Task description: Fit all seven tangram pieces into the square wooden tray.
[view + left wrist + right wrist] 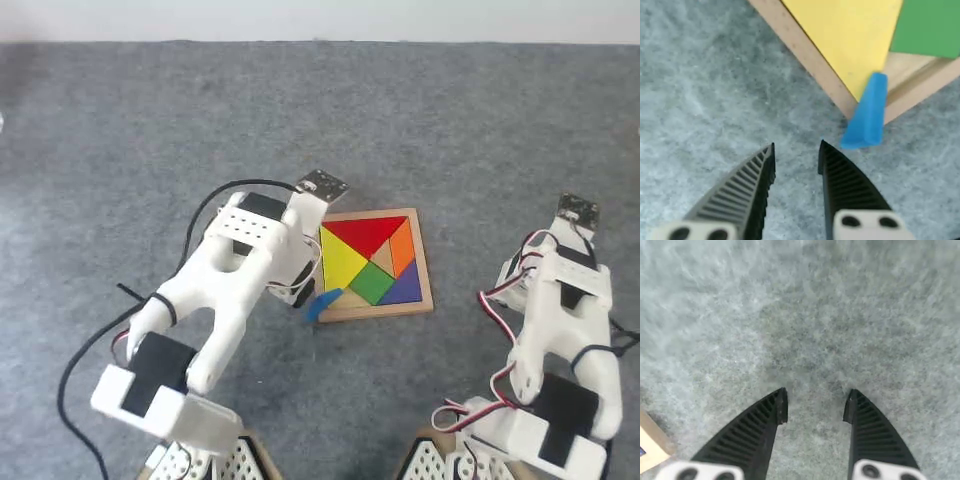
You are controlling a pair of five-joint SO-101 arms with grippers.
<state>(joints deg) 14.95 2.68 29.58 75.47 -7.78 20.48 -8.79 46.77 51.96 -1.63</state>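
A grey carpet-like mat (150,130) covers the table. Nearest the camera in the high view, the two arms are seen side by side, one at 7 o'clock and the other at 4 o'clock from the tray.

The left gripper (796,146) is held just above the mat with its jaws moderately parted and nothing between them. The blue piece (867,112) lies just beyond its fingertips. The right gripper (816,399) is likewise parted and empty, well apart from the tray over bare mat.

The blue piece is propped aslant over the rim of the square wooden tray (801,50) at the tray's 7 o'clock corner. One end rests on the mat and the other reaches over the rim beside the yellow piece (850,35). A strip of bare floor is seen there between yellow and the green piece (930,25). Farther in, the red piece (365,235), orange piece (402,245) and indigo piece (405,288) lie flat.

The last placement is still to be done. The blue piece would need to be gripped, lifted clear of the rim, turned to match the gap and laid flat. A slip off the rim is a risk.

No writing or label can be read on the tray or the pieces.
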